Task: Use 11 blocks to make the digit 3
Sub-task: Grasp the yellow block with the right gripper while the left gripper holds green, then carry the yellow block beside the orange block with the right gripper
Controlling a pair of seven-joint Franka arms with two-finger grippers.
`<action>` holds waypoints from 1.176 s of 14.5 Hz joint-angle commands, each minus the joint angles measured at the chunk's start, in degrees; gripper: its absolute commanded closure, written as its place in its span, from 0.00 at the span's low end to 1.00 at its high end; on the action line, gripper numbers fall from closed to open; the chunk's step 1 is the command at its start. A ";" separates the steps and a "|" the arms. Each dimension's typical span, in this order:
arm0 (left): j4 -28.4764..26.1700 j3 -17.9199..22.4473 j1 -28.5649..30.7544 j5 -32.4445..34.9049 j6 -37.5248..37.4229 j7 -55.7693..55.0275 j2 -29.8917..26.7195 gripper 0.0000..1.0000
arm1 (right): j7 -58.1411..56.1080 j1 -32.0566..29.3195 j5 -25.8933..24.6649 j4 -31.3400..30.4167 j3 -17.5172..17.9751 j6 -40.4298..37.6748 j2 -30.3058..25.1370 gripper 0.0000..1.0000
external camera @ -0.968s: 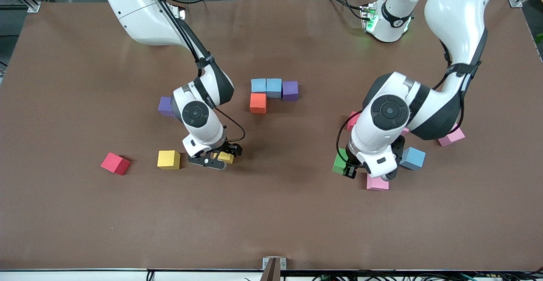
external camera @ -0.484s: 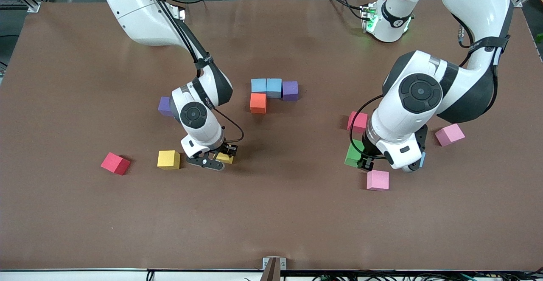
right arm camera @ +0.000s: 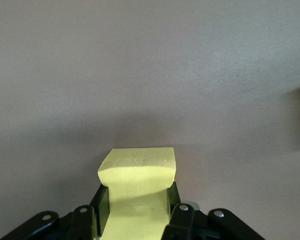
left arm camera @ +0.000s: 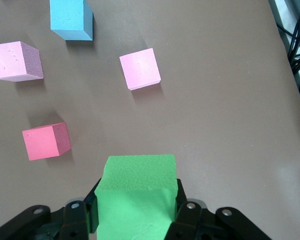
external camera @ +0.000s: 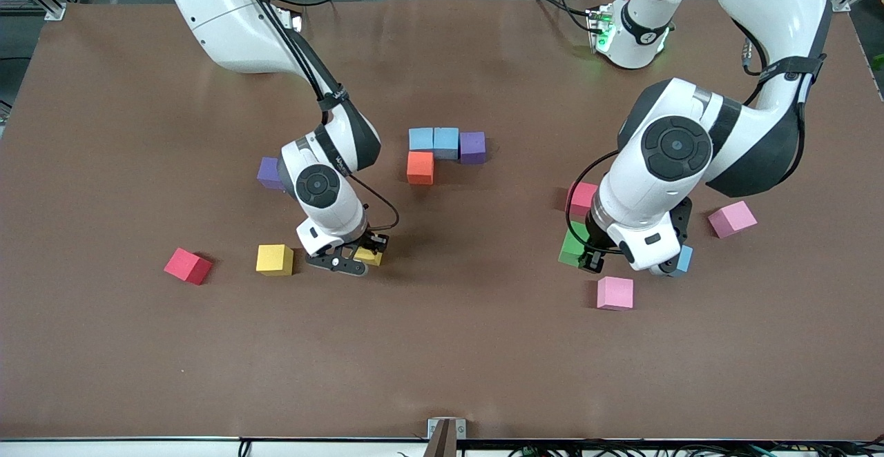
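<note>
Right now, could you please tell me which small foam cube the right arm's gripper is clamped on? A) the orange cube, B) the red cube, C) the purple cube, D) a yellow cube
D: the right wrist view shows the right gripper shut on a yellow foam cube, squeezed between its fingers; the front view shows that yellow foam cube low at the brown table.

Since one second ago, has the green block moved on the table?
Yes. The green block, held in the left hand, has been lifted higher above the table and now sits clear of the pink block, which stayed put.
</note>
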 commanded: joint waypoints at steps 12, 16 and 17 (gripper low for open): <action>-0.72 0.30 -0.38 0.50 -0.88 1.48 -0.14 0.80 | 0.77 6.57 -0.03 -1.77 2.90 -1.79 -3.01 1.00; -0.72 0.30 -0.38 0.50 -0.88 1.57 -0.05 0.80 | 1.21 7.54 -0.12 -2.38 2.90 -4.26 -3.97 1.00; -0.72 0.30 -0.38 0.50 -0.88 1.57 -0.14 0.80 | 2.08 7.72 -0.12 -2.65 2.99 -4.00 -4.06 1.00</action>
